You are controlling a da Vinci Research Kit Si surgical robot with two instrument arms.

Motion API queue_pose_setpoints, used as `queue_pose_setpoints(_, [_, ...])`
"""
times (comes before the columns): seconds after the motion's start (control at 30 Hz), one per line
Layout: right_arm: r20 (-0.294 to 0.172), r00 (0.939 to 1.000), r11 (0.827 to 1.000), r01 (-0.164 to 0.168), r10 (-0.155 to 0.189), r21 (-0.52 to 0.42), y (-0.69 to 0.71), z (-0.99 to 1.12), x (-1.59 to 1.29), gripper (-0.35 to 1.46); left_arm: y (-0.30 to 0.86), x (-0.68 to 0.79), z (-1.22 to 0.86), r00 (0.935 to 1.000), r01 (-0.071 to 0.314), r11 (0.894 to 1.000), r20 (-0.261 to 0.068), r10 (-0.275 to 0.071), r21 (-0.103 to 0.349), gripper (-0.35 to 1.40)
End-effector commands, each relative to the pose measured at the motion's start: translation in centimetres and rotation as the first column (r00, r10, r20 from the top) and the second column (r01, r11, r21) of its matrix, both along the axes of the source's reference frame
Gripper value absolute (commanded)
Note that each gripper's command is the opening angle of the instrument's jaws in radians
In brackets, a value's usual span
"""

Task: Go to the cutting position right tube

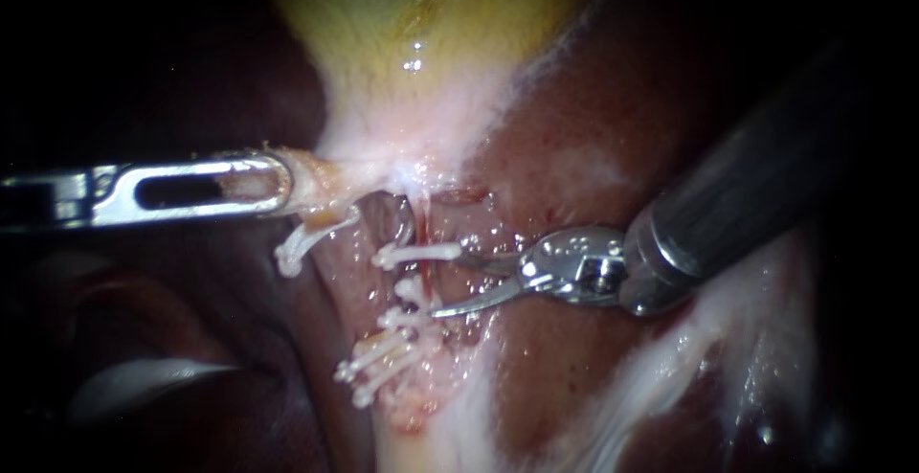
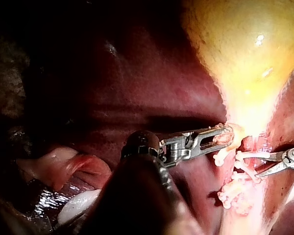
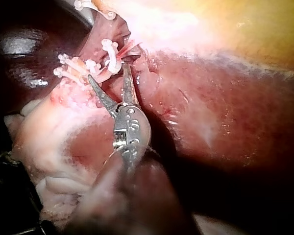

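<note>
Right instrument point(image 1: 448, 283) jaws open, right tube point(image 1: 421, 272) between their tips.

gallbladder point(image 1: 421, 13) yellow-green, liver point(image 1: 593, 119) dark red-brown, clips point(image 1: 416, 255) white, right instrument point(image 1: 448, 285) silver w/ dark grey shaft.

Left instrument point(image 1: 282, 186): bright silver metal tip, long and flat, rounded at the end, with one oblong slot through it. A stepped hinge block of the same metal sits behind. The left wrist view shows a dark, rounded shaft collar.

Right instrument point(image 1: 445, 284): two thin, curved, pointed silver blades. The polished, rounded hinge housing carries a pivot pin and small studs. The shaft is thick, dark grey and tubular.
</note>
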State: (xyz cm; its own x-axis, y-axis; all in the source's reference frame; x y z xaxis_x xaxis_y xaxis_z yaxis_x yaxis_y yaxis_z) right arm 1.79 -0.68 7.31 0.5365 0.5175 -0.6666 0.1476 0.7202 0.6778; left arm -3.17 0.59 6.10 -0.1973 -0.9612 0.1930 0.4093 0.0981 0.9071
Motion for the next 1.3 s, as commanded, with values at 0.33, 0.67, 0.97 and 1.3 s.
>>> queue_pose_setpoints(0.33, [-0.031, 0.9995, 1.0, -0.011, 0.012, 0.027, -0.01, -0.02, 0.06, 1.44, 0.0, 0.0, 0.0, 1.0, 0.0, 1.0, 0.0, 0.0, 0.0, -0.35])
queue_pose_setpoints(0.67, [-0.074, 0.9969, 0.998, -0.023, 0.028, 0.065, 0.01, -0.02, 0.15, 1.44, 0.0, -0.01, 0.0, 1.0, 0.0, 1.0, 0.0, 0.0, 0.0, -0.35])
queue_pose_setpoints(0.97, [-0.088, 0.9953, 0.996, -0.033, 0.04, 0.079, 0.0, -0.02, 0.23, 1.44, 0.0, -0.01, 0.0, 1.0, -0.002, 1.0, 0.002, 0.002, 0.0, -0.35])
queue_pose_setpoints(1.3, [-0.107, 0.9931, 0.994, -0.037, 0.048, 0.103, 0.0, 0.0, 0.33, 1.44, 0.01, -0.01, 0.0, 1.0, -0.002, 1.0, 0.002, 0.002, 0.001, -0.35])
